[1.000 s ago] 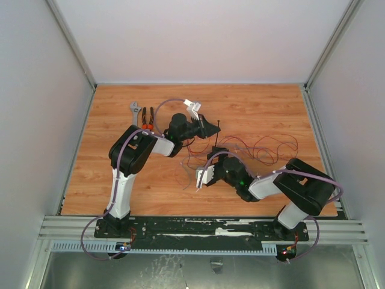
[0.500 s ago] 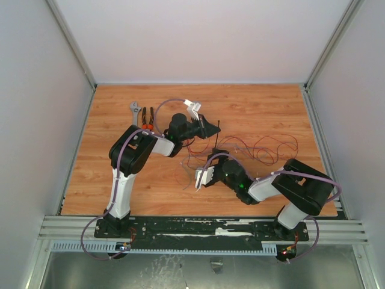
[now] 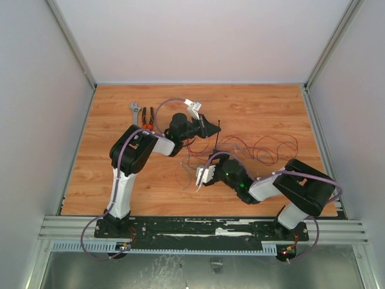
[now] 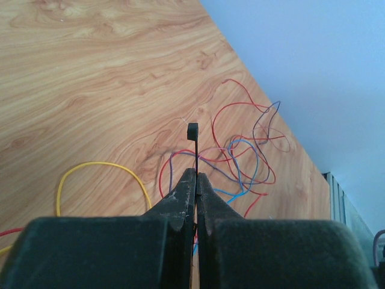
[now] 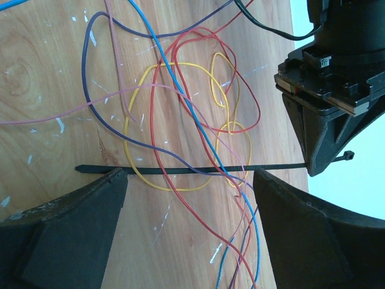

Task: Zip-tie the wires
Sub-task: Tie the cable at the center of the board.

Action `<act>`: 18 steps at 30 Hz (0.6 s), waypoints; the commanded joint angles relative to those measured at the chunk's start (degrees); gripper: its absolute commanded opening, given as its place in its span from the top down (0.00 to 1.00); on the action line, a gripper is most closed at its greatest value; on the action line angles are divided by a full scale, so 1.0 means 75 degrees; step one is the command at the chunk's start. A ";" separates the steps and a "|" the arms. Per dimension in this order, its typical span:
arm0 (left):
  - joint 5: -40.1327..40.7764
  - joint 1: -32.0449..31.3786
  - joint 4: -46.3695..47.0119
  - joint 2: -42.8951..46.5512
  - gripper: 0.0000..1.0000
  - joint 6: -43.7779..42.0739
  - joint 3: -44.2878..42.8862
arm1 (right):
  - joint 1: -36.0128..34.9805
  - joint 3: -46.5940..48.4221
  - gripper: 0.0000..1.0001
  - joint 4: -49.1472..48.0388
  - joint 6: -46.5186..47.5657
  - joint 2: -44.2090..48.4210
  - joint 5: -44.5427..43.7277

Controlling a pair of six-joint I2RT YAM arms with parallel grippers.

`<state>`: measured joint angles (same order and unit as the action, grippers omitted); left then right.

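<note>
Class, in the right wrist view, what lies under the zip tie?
The wooden table; the wires cross over the zip tie: yellow, red, blue and purple strands. Its head end sits in the left gripper jaws, which hide whatever is below there.

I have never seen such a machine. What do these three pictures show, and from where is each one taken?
These are two black robot arms bolted at the near edge of a wooden table. The wide picture comes from a fixed camera above; the other two come from a camera on each wrist, so each shows its own fingers. On the table lie a loose tangle of thin coloured wires, a grey metal wrench and pliers with orange handles. The left gripper is shut on a thin black plastic zip tie, which stretches beneath the wires. The right gripper is wide open near the strip, holding nothing.
</note>
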<state>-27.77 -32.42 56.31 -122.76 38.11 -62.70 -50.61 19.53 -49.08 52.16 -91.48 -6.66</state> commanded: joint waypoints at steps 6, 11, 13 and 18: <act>-0.0093 0.0031 0.0000 -0.0109 1.00 0.0030 -0.0229 | 0.0389 -0.0104 0.12 0.0332 0.0067 0.0519 0.0050; -0.0117 0.0034 -0.0009 -0.0122 1.00 0.0052 -0.0248 | 0.0590 -0.0091 0.06 0.0605 0.0201 0.0631 0.0073; -0.0118 0.0034 -0.0019 -0.0120 1.00 0.0053 -0.0242 | 0.0681 -0.0100 0.05 0.0580 0.0222 0.0592 0.0048; -0.0129 0.0031 -0.0073 -0.0117 1.00 0.0024 -0.0245 | 0.0920 -0.0130 0.03 0.0707 0.0416 0.0584 -0.0066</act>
<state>-27.83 -32.42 55.51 -123.17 38.63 -63.11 -45.04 19.31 -44.42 53.63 -87.59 -6.55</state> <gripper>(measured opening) 0.015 0.960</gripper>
